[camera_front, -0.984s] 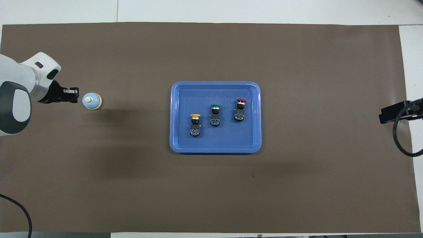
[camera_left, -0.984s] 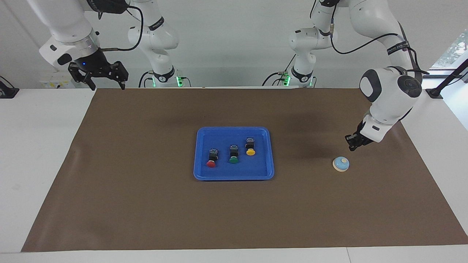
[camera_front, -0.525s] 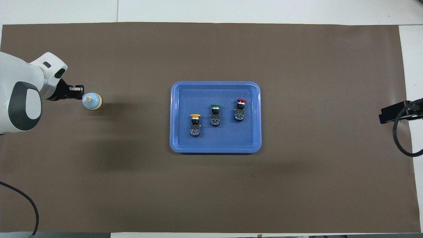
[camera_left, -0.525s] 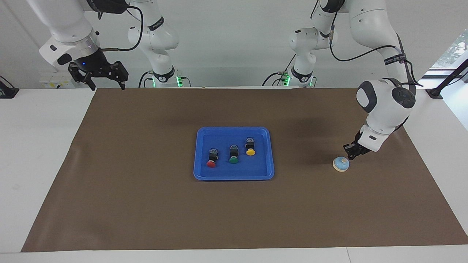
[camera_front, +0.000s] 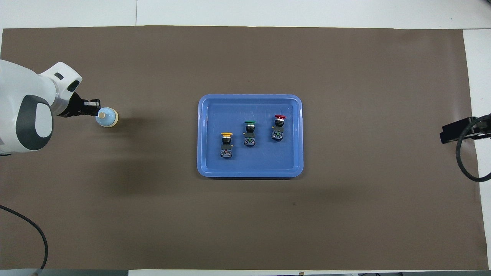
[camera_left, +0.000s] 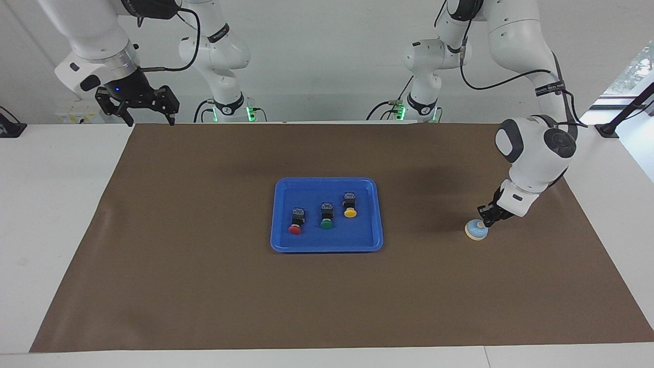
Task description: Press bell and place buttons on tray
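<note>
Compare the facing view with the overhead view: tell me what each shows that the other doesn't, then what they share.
Facing only: both arm bases and the whole right pincer, open, waiting above the table's robot-side edge; the overhead view shows just a dark part of it. Both: the three buttons' caps pointing away from the robots, the blue tray holding the red, green and yellow buttons, and the shut left pincer at the bell.

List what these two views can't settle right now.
- Contact: the left gripper is at the bell, its own body covering the tips; pressing or just short, unclear.
- Overhead view: the frame edge crops the right gripper; only a dark part shows.
- Button labels: too small.
</note>
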Action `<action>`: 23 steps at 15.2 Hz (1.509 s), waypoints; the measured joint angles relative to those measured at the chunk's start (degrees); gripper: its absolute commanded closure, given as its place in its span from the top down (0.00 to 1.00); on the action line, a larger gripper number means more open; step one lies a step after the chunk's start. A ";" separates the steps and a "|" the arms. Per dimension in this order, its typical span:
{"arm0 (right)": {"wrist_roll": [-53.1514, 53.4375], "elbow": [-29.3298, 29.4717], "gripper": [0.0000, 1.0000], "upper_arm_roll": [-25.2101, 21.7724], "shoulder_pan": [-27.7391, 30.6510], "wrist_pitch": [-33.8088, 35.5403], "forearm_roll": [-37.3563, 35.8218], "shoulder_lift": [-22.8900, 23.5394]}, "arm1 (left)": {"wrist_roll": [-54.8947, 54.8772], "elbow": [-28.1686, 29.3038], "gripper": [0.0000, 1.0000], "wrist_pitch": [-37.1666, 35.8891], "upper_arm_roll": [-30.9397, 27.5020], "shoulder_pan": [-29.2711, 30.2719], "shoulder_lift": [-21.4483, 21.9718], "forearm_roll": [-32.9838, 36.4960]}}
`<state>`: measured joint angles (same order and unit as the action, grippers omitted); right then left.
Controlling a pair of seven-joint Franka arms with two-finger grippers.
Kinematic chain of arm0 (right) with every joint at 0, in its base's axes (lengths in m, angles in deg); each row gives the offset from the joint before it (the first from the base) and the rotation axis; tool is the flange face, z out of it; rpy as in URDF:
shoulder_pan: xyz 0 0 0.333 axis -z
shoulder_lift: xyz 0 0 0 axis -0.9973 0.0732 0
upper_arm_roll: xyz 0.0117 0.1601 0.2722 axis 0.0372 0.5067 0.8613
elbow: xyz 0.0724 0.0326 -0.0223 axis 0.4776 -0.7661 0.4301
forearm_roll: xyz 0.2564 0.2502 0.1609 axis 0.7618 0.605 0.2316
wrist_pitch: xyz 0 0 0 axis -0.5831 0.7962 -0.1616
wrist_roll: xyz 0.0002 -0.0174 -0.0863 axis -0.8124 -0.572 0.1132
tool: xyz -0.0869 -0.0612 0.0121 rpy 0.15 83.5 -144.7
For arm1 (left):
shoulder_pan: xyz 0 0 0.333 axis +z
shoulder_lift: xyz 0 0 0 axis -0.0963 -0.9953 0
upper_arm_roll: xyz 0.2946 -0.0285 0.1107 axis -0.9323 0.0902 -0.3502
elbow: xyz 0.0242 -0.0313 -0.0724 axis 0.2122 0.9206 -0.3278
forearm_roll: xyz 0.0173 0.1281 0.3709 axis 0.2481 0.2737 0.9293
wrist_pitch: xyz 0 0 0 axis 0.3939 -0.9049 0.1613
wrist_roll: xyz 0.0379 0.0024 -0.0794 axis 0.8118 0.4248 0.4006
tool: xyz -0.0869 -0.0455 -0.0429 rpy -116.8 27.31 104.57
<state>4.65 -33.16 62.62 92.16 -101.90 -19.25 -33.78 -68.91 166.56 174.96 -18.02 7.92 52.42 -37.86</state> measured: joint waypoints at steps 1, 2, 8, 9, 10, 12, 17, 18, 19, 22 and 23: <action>0.00 0.00 1.00 0.00 0.00 0.00 0.00 0.00 | 0.00 0.01 0.00 0.40 0.00 -0.09 -0.50 0.00; 0.00 0.00 1.00 0.00 0.00 0.00 0.00 0.00 | 0.03 0.03 0.00 0.93 -0.01 -0.27 -1.11 0.00; 0.00 0.00 1.00 0.00 0.00 0.00 0.00 0.00 | 0.14 -0.50 0.00 1.17 -0.27 -0.50 -1.42 0.05; 0.00 0.00 1.00 0.00 0.00 0.00 0.00 0.00 | 0.14 -1.20 0.00 0.11 -0.41 -0.48 -1.47 0.05; 0.00 0.00 1.00 0.00 0.00 0.00 0.00 0.00 | 0.14 -2.79 0.00 -2.29 -0.58 -0.44 -1.36 0.05; 0.00 0.00 1.00 0.00 0.00 0.00 0.00 0.00 | 0.19 -6.70 0.00 -8.32 -0.76 -0.42 -0.10 0.05; 0.00 0.00 1.00 0.00 0.00 0.00 0.00 0.00 | 0.56 -10.79 1.00 -22.13 -1.02 -0.32 9.87 0.06; 0.00 0.00 1.00 0.00 0.00 0.00 0.00 0.00 | 0.83 -10.82 1.00 -24.51 -1.04 -0.27 12.34 0.06; 0.00 0.00 1.00 0.00 0.00 0.00 0.00 0.00 | 1.39 -10.83 1.00 -26.66 -1.05 -0.22 14.54 0.06; 0.00 0.00 1.00 0.00 0.00 0.00 0.00 0.00 | 3.76 -10.77 1.00 -30.54 -1.04 -0.17 19.19 0.06; 0.00 0.00 1.00 0.00 0.00 0.00 0.00 0.00 | 3.91 -10.76 1.00 -31.22 -1.03 -0.18 19.82 0.06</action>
<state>4.65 -33.16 62.62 92.16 -101.90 -19.25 -33.78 -65.00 155.80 143.73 -19.04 7.74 72.24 -37.80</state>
